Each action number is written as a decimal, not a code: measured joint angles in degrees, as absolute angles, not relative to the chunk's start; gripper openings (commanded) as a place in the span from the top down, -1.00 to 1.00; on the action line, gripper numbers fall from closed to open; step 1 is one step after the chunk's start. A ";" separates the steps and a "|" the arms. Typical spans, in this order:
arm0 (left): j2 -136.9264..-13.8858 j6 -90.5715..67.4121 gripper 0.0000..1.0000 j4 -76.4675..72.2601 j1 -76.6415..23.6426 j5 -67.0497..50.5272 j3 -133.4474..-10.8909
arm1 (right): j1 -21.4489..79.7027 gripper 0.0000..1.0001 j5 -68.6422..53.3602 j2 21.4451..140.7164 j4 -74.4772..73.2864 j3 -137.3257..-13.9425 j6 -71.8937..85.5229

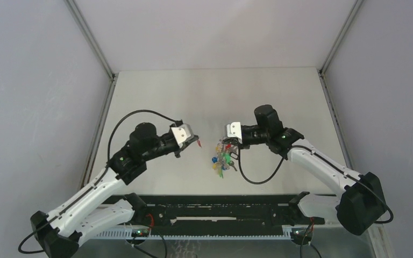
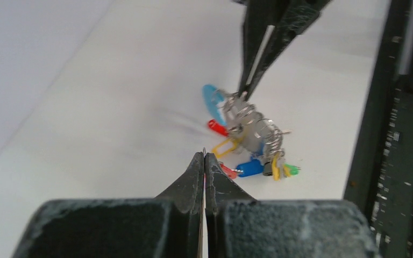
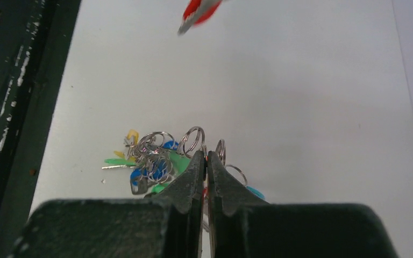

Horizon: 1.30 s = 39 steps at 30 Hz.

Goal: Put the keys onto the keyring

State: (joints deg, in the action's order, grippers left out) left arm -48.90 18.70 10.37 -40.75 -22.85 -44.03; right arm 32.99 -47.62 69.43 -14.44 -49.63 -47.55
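My left gripper (image 1: 196, 142) (image 2: 204, 157) is shut on the small silver key with the red tag (image 3: 195, 12); a silver sliver pokes out past its tips. It hangs a short way left of the keyring (image 1: 223, 159) (image 2: 254, 133) (image 3: 156, 159). The keyring is a bunch of metal rings with a light-blue band (image 2: 211, 101) and blue, yellow, green and red tagged keys. My right gripper (image 1: 230, 144) (image 3: 205, 157) is shut on the keyring's top edge, and the rest of the bunch hangs in the air below it. The right gripper's fingers (image 2: 258, 48) are closed on the keyring.
A black rail (image 1: 220, 207) (image 2: 398, 134) (image 3: 16, 80) runs along the table's near edge, just below the keyring. Grey enclosure walls stand left (image 1: 32, 107), right (image 1: 387, 107) and at the back.
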 measured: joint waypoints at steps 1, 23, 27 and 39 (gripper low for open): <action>-47.59 18.70 0.99 10.44 -40.75 -20.75 -44.03 | 32.95 1.00 -46.11 69.12 -15.20 -49.80 -47.24; -27.92 18.15 0.99 10.37 -40.32 8.10 -38.04 | 43.22 1.00 -12.16 78.43 -39.11 -62.28 -47.31; -27.40 18.11 0.99 9.89 -40.32 9.39 -38.04 | 46.30 1.00 -13.93 89.08 -37.41 -64.20 -48.69; -27.38 17.32 0.99 9.04 -39.64 11.09 -37.54 | 51.79 1.00 -18.94 109.14 -33.43 -75.29 -48.77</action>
State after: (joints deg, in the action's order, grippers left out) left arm -27.38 17.32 9.04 -39.64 11.09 -37.54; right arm 51.79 -18.94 109.14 -33.43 -75.29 -48.77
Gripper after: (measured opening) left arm 0.006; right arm 0.003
